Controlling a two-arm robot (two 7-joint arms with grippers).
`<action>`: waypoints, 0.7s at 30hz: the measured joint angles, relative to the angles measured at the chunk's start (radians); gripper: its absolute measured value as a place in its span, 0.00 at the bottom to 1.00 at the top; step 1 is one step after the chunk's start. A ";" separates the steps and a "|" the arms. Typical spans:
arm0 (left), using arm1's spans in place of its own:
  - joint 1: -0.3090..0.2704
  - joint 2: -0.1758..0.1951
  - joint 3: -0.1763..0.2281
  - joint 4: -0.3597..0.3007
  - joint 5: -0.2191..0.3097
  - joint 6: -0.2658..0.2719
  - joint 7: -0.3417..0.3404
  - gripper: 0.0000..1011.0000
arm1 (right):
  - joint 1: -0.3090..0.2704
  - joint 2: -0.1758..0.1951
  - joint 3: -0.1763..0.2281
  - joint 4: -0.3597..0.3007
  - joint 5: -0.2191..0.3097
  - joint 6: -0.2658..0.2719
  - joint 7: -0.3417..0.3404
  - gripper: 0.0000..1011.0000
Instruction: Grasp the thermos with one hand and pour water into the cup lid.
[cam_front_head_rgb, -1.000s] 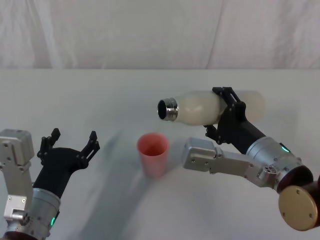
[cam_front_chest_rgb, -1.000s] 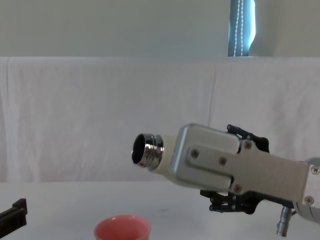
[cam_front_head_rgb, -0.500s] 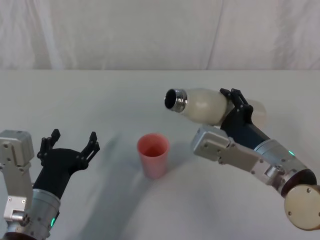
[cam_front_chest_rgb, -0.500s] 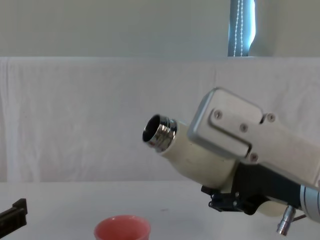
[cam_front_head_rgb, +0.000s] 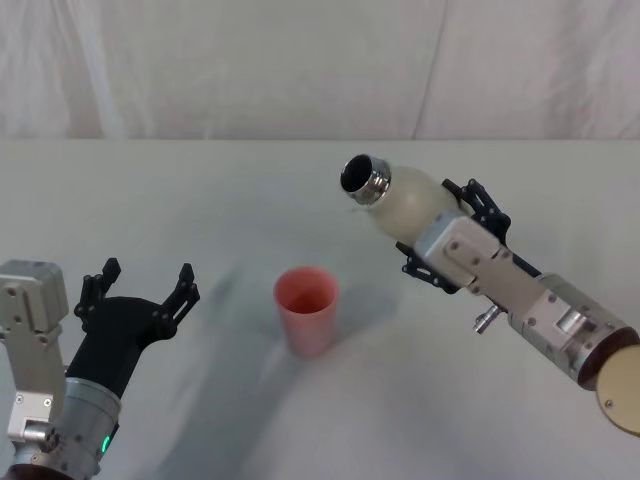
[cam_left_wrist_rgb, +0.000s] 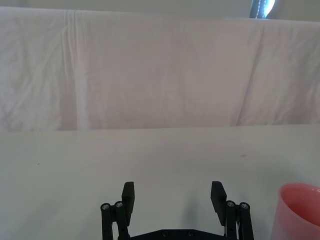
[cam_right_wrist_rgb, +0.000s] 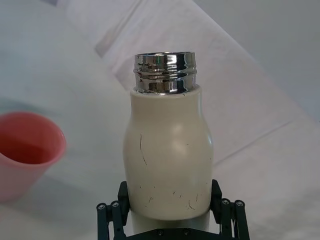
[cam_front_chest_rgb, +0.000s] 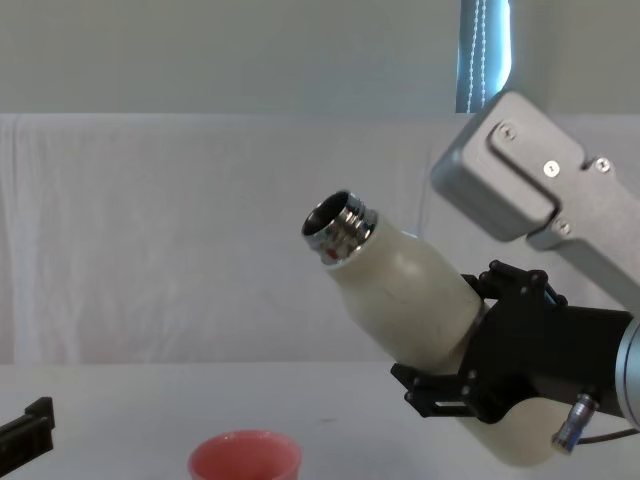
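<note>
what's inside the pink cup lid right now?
In the right wrist view the cup lid shows a darker pink inner wall; I can't tell whether there is water, and its bottom is hidden by the rim. The right gripper holds the thermos tilted mouth-up beside it.

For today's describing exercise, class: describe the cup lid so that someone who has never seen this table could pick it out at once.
Start at the white-draped table and look between the two arms, near its middle. There stands the cup lid, upright and open-topped, apart from both the open left tool and the right tool. It is small, pink and thick-rimmed, unlike the tall cream thermos held tilted above and to its right.
</note>
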 joint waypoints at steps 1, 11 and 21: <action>0.000 0.000 0.000 0.000 0.000 0.000 0.000 0.99 | 0.000 -0.001 0.003 0.000 0.012 0.000 0.004 0.95; 0.000 0.000 0.000 0.000 0.000 0.000 0.000 0.99 | -0.001 -0.019 0.049 0.013 0.189 -0.008 0.049 0.95; 0.000 0.000 0.000 0.000 0.000 0.000 0.000 0.99 | -0.009 -0.032 0.078 0.032 0.315 -0.029 0.059 0.95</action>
